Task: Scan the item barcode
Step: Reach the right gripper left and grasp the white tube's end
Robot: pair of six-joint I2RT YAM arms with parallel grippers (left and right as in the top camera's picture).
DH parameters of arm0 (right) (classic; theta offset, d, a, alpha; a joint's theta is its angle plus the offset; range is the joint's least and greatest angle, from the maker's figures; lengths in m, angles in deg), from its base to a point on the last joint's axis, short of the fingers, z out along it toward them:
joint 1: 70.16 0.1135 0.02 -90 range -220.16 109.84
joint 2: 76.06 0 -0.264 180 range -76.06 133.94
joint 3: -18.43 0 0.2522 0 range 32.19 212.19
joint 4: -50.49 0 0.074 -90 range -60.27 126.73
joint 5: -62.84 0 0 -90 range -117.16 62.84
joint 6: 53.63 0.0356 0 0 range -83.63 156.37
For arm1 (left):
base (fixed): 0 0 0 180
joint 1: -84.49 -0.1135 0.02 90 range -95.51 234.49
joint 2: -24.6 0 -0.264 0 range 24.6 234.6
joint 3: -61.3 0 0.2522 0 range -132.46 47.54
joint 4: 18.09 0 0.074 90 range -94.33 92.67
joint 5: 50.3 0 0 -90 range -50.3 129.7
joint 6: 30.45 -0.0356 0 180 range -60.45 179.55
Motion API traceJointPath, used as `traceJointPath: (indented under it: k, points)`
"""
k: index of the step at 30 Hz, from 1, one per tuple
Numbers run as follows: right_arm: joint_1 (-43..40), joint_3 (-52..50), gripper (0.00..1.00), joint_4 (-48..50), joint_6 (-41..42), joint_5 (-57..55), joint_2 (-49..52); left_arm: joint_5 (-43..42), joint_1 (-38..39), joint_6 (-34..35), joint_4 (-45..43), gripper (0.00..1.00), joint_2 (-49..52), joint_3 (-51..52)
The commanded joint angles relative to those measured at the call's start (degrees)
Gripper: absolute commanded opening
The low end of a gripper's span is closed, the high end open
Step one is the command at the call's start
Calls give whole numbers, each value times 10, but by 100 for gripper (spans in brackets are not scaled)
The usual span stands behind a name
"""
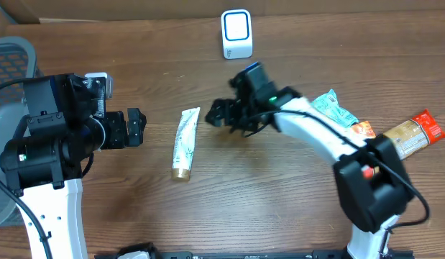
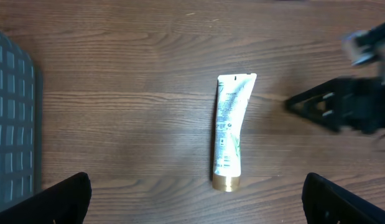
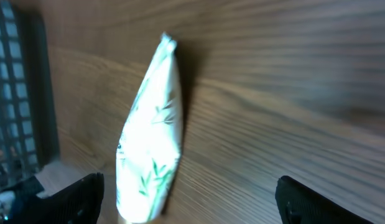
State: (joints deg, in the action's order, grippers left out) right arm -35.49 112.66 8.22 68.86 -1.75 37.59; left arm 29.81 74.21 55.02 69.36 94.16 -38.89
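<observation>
Wooden tabletop (image 1: 280, 208), viewed from above: the white tube (image 1: 185, 144) lies flat between my left gripper (image 1: 139, 127) and right gripper (image 1: 218, 114), both spread wide and empty. Light, soft, probably slick, I judge; best pinched across its mid-body.

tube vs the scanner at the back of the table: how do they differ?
Shape: the tube is long and narrow; the scanner is short and boxy with rounded corners.
Colour: the tube has green print and a gold cap at its near end; the scanner has a blue frame around its face.
Place: the tube lies flat mid-table; the scanner sits at the far edge.
Shared: both are mostly white, and neither is gripped.
</observation>
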Motion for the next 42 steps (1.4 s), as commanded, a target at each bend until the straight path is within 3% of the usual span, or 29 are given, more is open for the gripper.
traceJointPath:
  k: [1,15,25,35,42]
  points:
    - [28,5,90,24,23,-25,24,-6,-3,-6,-2,100,2,-9]
    - [35,5,89,63,15,-35,39,-6,-3,-7,-2,100,2,-9]
    - [28,52,83,97,-71,-40,51,-6,-3,-6,-2,99,2,-9]
    - [29,97,64,123,-85,-57,120,-6,-3,-6,-2,100,2,-9]
    - [29,97,44,152,-53,-57,144,-6,-3,-6,-2,100,2,-9]
